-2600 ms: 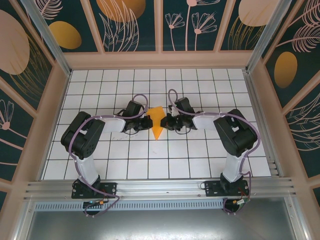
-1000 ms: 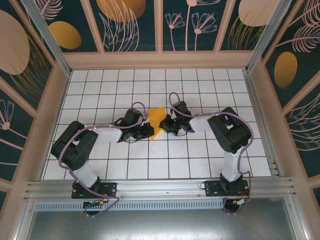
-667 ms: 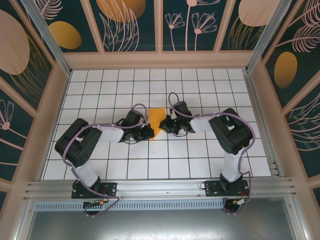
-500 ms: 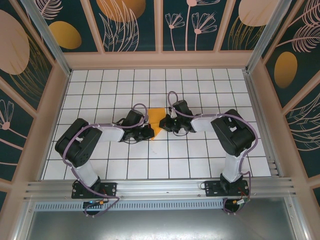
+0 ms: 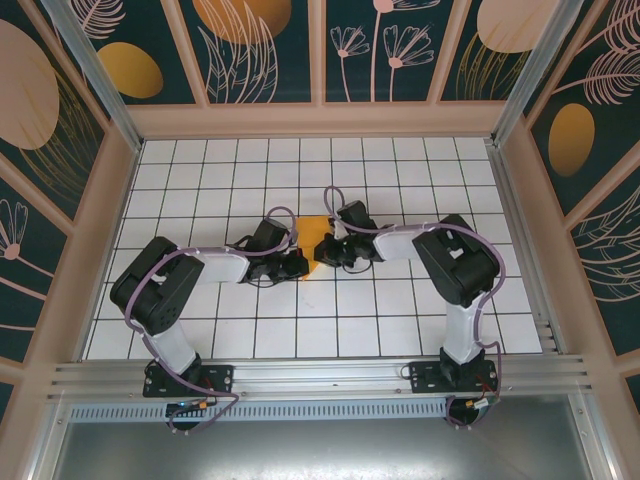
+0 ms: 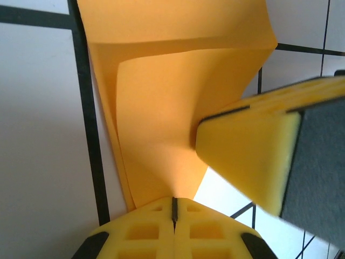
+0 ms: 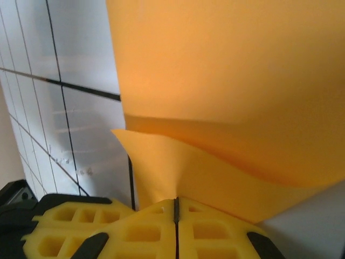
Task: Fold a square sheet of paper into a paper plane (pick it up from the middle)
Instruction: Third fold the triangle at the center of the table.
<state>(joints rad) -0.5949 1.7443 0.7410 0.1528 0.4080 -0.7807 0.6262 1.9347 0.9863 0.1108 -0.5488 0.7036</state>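
The bright-orange sheet of paper (image 5: 312, 243), folded into layers, is held between my two grippers at the middle of the table, and little of it shows from above. My left gripper (image 5: 298, 264) is shut on its left edge. In the left wrist view the left gripper (image 6: 173, 200) pinches a point of the paper (image 6: 161, 97), which bows upward. My right gripper (image 5: 326, 250) is shut on the opposite edge. In the right wrist view the right gripper (image 7: 175, 200) pinches the curved paper (image 7: 226, 81). The two grippers nearly touch.
The white grid table (image 5: 380, 320) is boxed in by patterned walls (image 5: 260, 50) on three sides. A metal rail (image 5: 320, 375) runs along the near edge by the arm bases. The right gripper's yellow finger (image 6: 248, 156) looms close in the left wrist view.
The right gripper has moved left toward the left gripper. The paper has bunched up between them, so less orange shows from above. Both stayed shut on it.
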